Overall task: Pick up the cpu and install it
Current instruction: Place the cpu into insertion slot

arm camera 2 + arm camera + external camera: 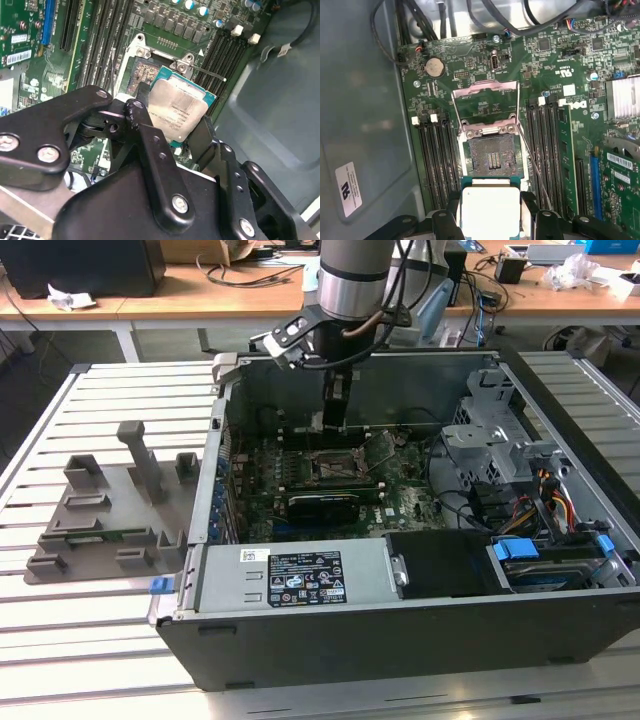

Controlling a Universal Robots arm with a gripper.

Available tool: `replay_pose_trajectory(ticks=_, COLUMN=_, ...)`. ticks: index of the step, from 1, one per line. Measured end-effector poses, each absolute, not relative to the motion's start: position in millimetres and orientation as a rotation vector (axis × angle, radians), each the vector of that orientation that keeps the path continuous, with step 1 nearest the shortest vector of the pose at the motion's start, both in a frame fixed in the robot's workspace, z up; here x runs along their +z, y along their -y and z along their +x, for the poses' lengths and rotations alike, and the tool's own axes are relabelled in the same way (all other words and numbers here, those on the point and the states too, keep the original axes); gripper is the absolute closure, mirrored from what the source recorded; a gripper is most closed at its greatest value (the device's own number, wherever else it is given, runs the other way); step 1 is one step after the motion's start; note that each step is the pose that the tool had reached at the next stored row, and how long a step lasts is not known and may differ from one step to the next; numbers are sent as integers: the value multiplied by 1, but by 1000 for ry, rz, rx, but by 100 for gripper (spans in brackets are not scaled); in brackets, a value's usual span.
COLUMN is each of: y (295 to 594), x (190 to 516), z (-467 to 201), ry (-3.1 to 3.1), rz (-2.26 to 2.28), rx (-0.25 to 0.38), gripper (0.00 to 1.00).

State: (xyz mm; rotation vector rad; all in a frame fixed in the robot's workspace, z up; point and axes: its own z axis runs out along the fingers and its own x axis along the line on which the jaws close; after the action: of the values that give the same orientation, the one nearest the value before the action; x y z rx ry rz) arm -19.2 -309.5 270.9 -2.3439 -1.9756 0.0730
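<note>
Inside the open computer case (420,635), the arm's jaws were clamped on opposite edges of the silver cpu (180,107), holding it above the green motherboard (560,75), near its open socket (492,155).

Slatted metal table (60,640) in front, cluttered wooden desks (150,302) behind

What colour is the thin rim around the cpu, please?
Green; the cpu shows its rim best in the second wrist view.
</note>
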Motion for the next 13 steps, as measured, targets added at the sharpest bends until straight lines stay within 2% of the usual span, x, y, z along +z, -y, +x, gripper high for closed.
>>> replay_pose_trajectory(ticks=13, y=310, x=271, z=-19, ry=1748, rz=-2514, rx=62, gripper=45)
